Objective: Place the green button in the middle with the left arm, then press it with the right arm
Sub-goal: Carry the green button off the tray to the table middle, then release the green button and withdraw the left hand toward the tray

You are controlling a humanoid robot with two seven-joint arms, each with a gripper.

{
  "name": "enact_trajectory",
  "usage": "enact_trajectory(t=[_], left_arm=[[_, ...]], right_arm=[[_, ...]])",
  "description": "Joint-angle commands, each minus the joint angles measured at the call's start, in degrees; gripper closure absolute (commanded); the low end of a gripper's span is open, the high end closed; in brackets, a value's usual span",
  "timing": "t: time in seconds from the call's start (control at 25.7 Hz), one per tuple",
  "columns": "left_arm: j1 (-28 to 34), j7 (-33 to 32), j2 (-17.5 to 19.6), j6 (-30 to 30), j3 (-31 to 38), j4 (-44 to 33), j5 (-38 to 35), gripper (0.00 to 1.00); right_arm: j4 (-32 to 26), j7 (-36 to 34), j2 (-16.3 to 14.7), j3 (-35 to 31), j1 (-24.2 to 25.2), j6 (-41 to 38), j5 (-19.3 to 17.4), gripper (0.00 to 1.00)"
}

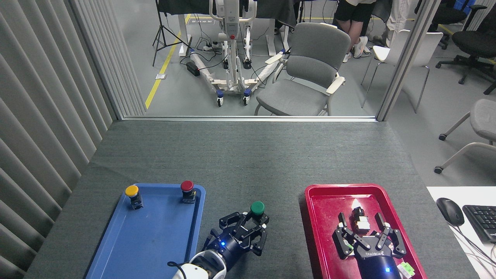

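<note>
The green button (pixel 257 208) shows its round green cap above the bare grey felt in the middle (pixel 252 170), between the two trays. My left gripper (pixel 254 225) is shut on the green button's black body, black fingers wrapped around it from below. Whether the button touches the felt I cannot tell. My right gripper (pixel 362 231) hovers over the red tray (pixel 325 193), fingers spread open around a small white-and-black part (pixel 360 221) without gripping it.
A blue tray (pixel 155 240) at the left holds a yellow button (pixel 132 192) and a red button (pixel 187 186) along its far edge. A mouse (pixel 449 211) and keyboard (pixel 480 221) lie at the right. A glass partition bounds the table's far edge.
</note>
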Motion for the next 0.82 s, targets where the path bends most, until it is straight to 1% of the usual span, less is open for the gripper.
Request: enact_trajectory(t=[0.0, 0.16, 0.19, 0.23, 0.27, 0.31, 0.35, 0.39, 0.54, 0.62, 0.7, 0.74, 0.78], left_arm=[[-0.32, 0.15, -0.46, 2.84, -1.79, 2.29, -0.52, 1.0], [-0.32, 1.12, -0.54, 2.67, -2.15, 4.14, -0.6, 1.0], [-0.32, 1.3, -0.54, 2.67, -2.23, 4.22, -0.6, 0.98], [-0.32, 1.47, -0.54, 3.28, -2.32, 4.31, -0.43, 0.85], [-0.32, 1.56, -0.54, 3.28, -2.32, 4.4, -0.25, 0.6], [-0.24, 1.65, -0.54, 3.46, -2.32, 4.49, -0.08, 0.1], [-0.15, 1.56, -0.54, 2.75, -2.32, 4.4, -0.08, 0.0], [-0.15, 1.56, -0.63, 2.58, -2.32, 4.31, -0.08, 0.0], [0.03, 1.47, -0.63, 2.67, -2.41, 2.99, -0.16, 0.0], [0.73, 1.03, -0.37, 2.67, -2.41, 0.1, -0.16, 0.0], [2.31, 0.68, -0.19, 2.67, -2.23, -3.95, -0.08, 0.0], [3.28, 0.51, 0.25, 2.84, -2.15, -6.94, 0.01, 0.0], [4.6, 0.42, 1.39, 3.02, -1.71, -10.01, 0.01, 0.0]], right_arm=[[0.12, -0.07, -0.1, 0.0, -0.01, -0.08, -0.04, 0.03], [0.29, 0.11, 0.78, 1.14, 0.08, 0.01, -0.04, 0.09], [0.38, 0.11, 0.78, 1.76, -0.01, 0.1, 0.05, 0.11], [0.55, 0.02, 0.61, 2.11, 0.08, 0.1, 0.05, 0.15], [0.64, 0.02, 0.52, 2.28, 0.08, 0.1, 0.22, 0.17], [0.64, 0.02, 0.52, 2.55, 0.17, 0.1, 0.31, 0.2], [0.64, 0.02, 0.43, 3.07, 0.17, 0.1, 0.31, 0.29], [0.64, 0.02, 0.34, 3.78, 0.17, 0.1, 0.31, 0.36], [0.64, -0.07, 0.26, 6.5, -0.18, 0.54, 0.31, 0.58], [0.64, -0.59, 0.17, 8.17, -0.27, 0.62, 0.66, 0.7], [0.64, -1.47, 0.17, 10.46, -0.71, 0.62, 1.98, 0.78], [1.08, -1.56, 0.26, 11.42, -1.15, 0.71, 2.86, 0.85], [1.96, -1.65, 0.34, 12.3, -1.77, 0.71, 3.48, 0.94]])
